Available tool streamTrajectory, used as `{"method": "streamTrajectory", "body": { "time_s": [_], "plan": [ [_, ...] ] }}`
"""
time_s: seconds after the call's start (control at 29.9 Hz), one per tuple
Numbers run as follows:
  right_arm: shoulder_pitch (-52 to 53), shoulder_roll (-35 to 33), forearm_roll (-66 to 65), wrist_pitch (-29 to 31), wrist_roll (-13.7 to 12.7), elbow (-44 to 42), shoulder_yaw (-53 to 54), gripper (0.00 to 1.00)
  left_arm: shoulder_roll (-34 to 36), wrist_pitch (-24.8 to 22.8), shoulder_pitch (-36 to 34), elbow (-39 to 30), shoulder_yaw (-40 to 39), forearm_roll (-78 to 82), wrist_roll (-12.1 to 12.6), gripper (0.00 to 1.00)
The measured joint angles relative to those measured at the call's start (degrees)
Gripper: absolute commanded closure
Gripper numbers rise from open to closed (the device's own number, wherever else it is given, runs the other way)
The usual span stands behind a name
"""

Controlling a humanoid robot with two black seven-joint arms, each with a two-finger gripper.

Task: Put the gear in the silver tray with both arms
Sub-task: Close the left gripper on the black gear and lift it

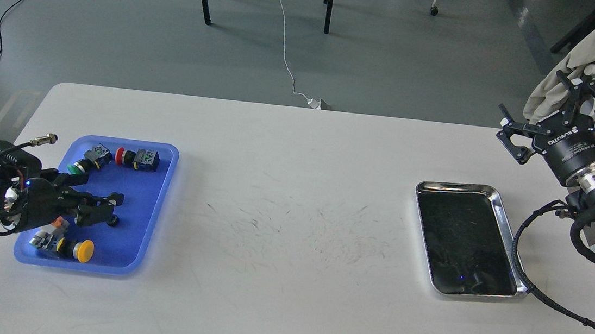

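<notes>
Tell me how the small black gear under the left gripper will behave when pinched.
The small black gear looks round and ridged, so probably rigid, light and apt to roll. Being tiny, it may slip from the left gripper on the blue tray.

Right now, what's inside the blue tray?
Blue tray holds green, red and yellow push-buttons. Left pincer covers the middle; one small black gear peeks out.

Even, bright, sharp light; soft shadows, no glare.
</notes>
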Motion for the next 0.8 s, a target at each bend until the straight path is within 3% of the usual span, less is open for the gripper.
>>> {"method": "streamTrajectory", "body": {
  "time_s": [0.33,0.43,0.53,0.63,0.7,0.8],
  "plan": [
    [-0.2,-1.0,0.0,0.0,0.0,0.1,0.5,0.01,-4.7,0.2,0.2,4.0,0.1,0.1,-0.2,0.16],
    [-0.3,-1.3,0.0,0.0,0.0,0.1,0.6,0.01,-5.9,0.2,0.2,5.4,0.1,0.1,-0.2,0.23],
    [-0.3,-1.4,0.0,0.0,0.0,0.1,0.7,0.01,-6.9,0.2,0.2,6.6,0.1,0.6,-0.2,0.35],
    [-0.3,-1.4,0.0,0.0,0.0,0.1,0.8,0.01,-7.3,0.2,0.2,7.7,0.2,2.0,-0.3,0.57],
    [-0.3,-1.4,0.0,0.0,0.0,0.2,0.8,0.01,-7.4,0.3,0.3,8.2,0.2,3.0,-0.6,0.62],
    [-0.3,-1.4,0.1,0.1,0.0,0.2,0.9,0.01,-7.4,0.8,0.3,8.6,0.2,4.4,-0.9,0.8]
  ]
}}
